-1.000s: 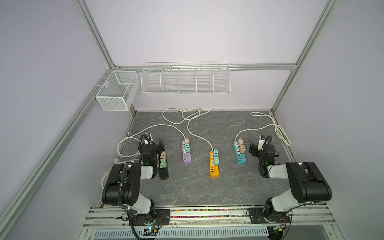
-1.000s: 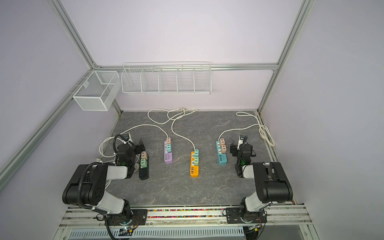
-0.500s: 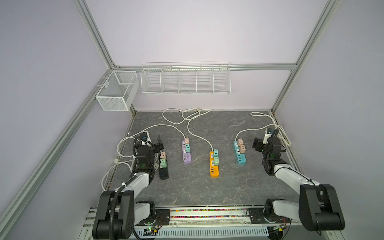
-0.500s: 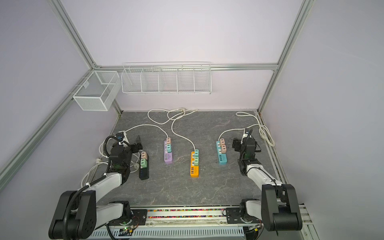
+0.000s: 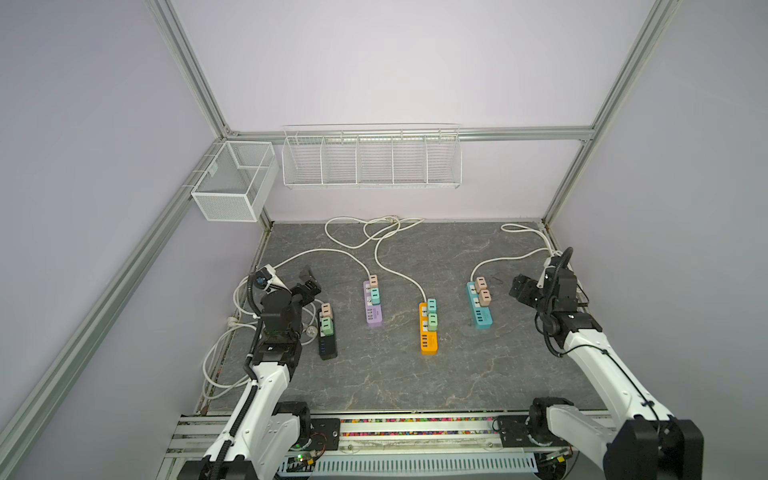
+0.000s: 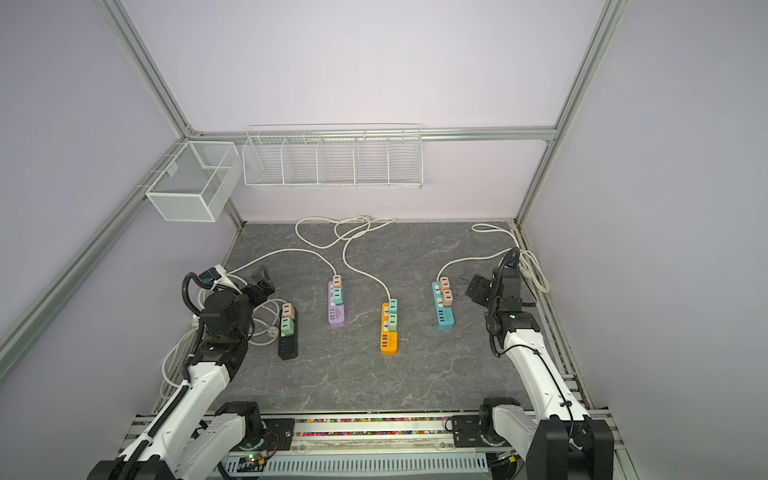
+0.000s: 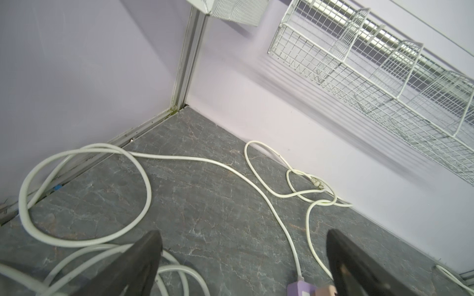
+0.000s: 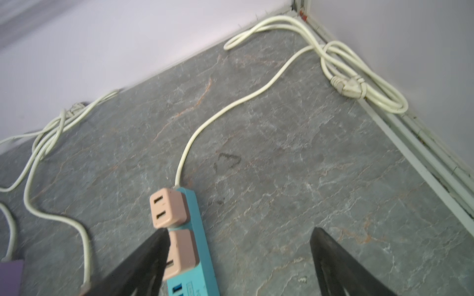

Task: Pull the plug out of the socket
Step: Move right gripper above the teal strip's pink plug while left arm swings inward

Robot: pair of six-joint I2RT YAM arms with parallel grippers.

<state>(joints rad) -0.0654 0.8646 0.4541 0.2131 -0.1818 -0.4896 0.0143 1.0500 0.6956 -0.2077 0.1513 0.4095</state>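
Right fingers point(image 8: 338, 269) wide apart near pink plug point(image 8: 168, 208)

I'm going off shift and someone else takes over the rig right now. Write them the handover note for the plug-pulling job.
The left gripper has its jaws open and empty, near the far end of the black power strip.
The right gripper has its jaws open and empty, beside the teal power strip and close to its beige cube plugs.
The purple power strip and orange power strip lie between them.
Done: nothing. Every strip shows two plugs seated.
Left: grip a plug and pull it out.
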